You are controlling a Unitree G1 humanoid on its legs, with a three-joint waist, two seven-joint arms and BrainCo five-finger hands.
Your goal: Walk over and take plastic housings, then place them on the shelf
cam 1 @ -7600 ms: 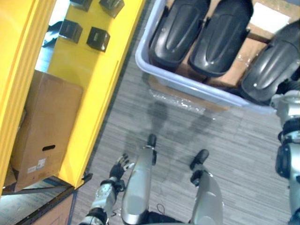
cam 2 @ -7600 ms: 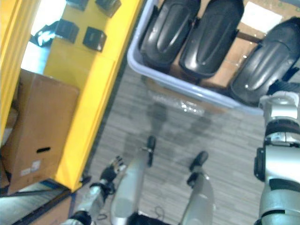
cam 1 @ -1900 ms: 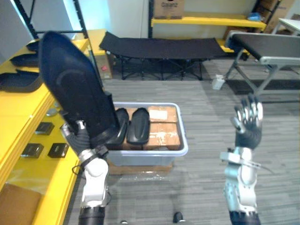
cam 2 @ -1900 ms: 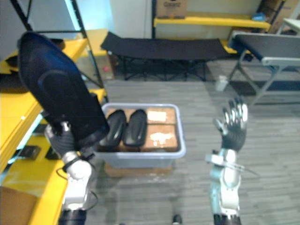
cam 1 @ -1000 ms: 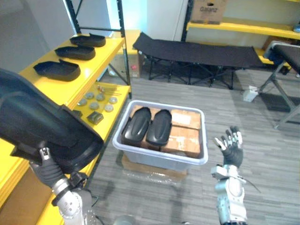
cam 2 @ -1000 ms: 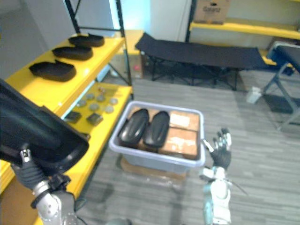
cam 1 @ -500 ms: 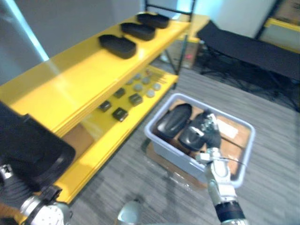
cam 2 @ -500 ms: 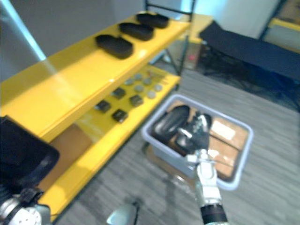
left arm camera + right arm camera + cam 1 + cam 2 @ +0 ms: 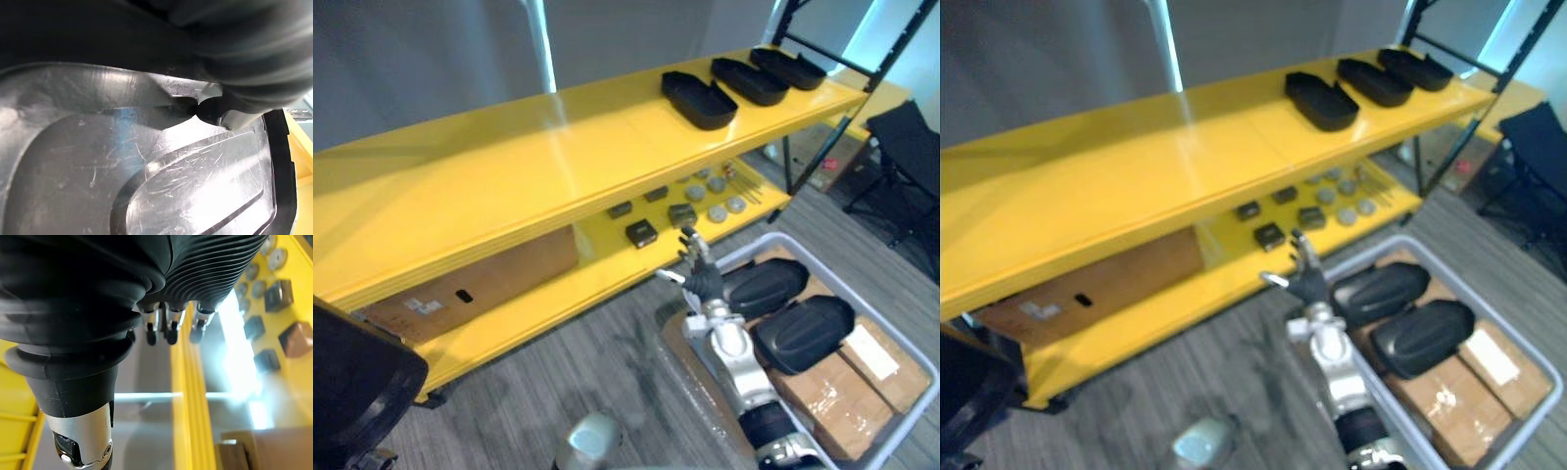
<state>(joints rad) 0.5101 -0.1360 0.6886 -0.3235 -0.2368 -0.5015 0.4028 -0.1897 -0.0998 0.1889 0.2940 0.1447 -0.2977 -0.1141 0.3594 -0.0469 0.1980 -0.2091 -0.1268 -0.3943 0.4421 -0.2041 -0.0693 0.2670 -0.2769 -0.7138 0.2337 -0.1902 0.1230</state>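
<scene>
Yellow shelf (image 9: 509, 166); black plastic housings (image 9: 803, 331); pale grey bin (image 9: 901, 340); brown cardboard boxes (image 9: 832, 406); grey, finely striped floor (image 9: 597, 372).

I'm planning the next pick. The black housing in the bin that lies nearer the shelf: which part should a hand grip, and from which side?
Probably its end facing the right hand, reached from above over the bin wall. The housing lies domed side up, smooth and wide, and the second housing crowds one long edge, so the end rim offers the clearer pinch.

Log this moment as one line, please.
left hand: on plastic housing | right hand: open, raised | shelf: three housings on top
</scene>
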